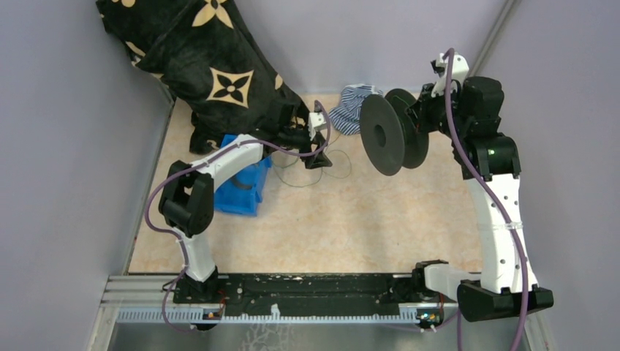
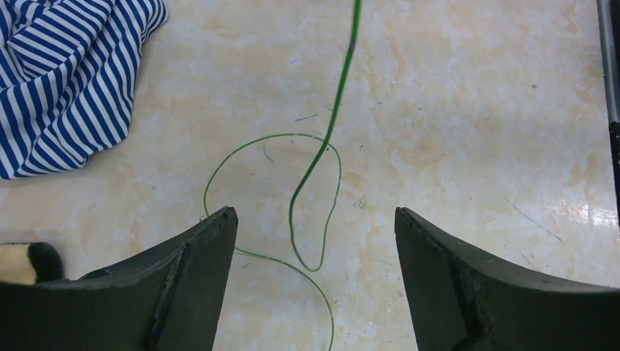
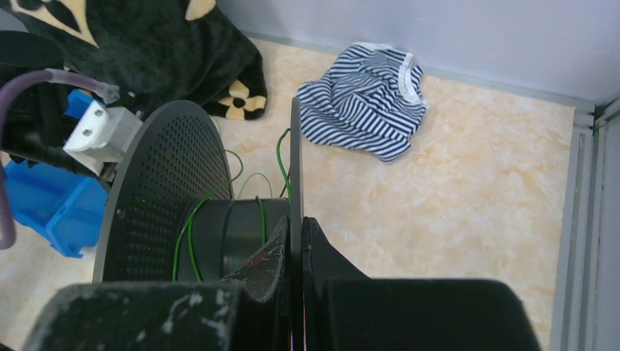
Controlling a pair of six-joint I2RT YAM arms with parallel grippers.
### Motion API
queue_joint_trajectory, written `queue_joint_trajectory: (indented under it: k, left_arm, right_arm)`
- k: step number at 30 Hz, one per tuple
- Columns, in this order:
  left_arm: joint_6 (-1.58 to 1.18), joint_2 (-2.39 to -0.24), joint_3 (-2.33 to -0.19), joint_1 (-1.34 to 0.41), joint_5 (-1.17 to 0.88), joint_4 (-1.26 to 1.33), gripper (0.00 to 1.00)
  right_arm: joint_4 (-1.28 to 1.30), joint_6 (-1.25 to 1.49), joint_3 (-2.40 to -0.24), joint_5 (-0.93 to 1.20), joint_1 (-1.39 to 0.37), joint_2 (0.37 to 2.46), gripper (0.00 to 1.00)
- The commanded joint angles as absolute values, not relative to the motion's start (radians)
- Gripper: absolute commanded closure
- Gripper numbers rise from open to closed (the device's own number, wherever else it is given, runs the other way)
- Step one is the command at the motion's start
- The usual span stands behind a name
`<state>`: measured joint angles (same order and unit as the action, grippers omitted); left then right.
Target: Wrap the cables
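Nearest the lens in the left wrist view, the two black fingers [image 2: 186, 285] of my left gripper [image 2: 316, 216] stand wide apart and released, with nothing between them but bare tabletop [image 2: 468, 131] and wire. I see the cables [image 2: 338, 102] as one thin green strand hanging in the air between the open jaws. Its long run comes in from the top edge of that view and points down toward the fingers. It then doubles back in a narrow hairpin between them. A fainter, wider loop circles the hairpin and passes under the left finger's tip.

In the top view, this loose wire hangs over the far half of the tabletop, left of centre, between the left gripper and the black spool [image 1: 391, 131].

My right gripper [image 3: 295, 227] is clenched on the spool, its fingers pinching the edge of the near flange. It holds the spool up off the tabletop with its axis roughly level and running left to right, so the flanges stand upright. I count a few green turns of the cables already round the hub, and one strand leaves the spool toward the far edge.

A blue-and-white striped cloth [image 1: 354, 106] lies crumpled at the middle of the far edge. A black blanket with cream flowers [image 1: 212, 66] fills the far left corner. A blue bin [image 1: 245, 186] sits near the left edge, beside the left arm.
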<state>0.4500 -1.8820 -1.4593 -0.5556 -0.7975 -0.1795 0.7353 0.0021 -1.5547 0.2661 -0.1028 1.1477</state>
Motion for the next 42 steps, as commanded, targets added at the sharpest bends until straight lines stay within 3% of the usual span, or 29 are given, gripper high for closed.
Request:
queue_joint_trajectory:
  k: [1,6,19,25,34,42]
  left_arm:
    - [0.471,-1.885,-1.436,-0.544,-0.816,-0.124,0.16]
    - [0.449,-1.907,-1.42,-0.538,-0.843,-0.086,0.18]
    - [0.441,-1.937,-1.392,-0.521,-0.855,-0.058,0.41]
    - [0.449,-1.95,-1.399,-0.519,-0.862,-0.058,0.61]
    - [0.447,-1.951,-1.399,-0.513,-0.898,-0.078,0.99]
    - [0.449,-1.959,-1.41,-0.521,-0.847,-0.143,1.0]
  right_arm:
    - [0.683,0.015,-1.662,0.307,-0.11,1.132,1.0]
    - [0.695,0.018,-1.687,0.314,-0.11,1.141,1.0]
    - [0.695,0.011,-1.715,0.286,-0.11,1.149,1.0]
    - [0.693,0.009,-1.723,0.276,-0.11,1.155,1.0]
    - [0.679,0.027,-1.74,0.255,-0.11,1.171,1.0]
    - [0.651,0.089,-1.797,0.261,-0.11,1.22,1.0]
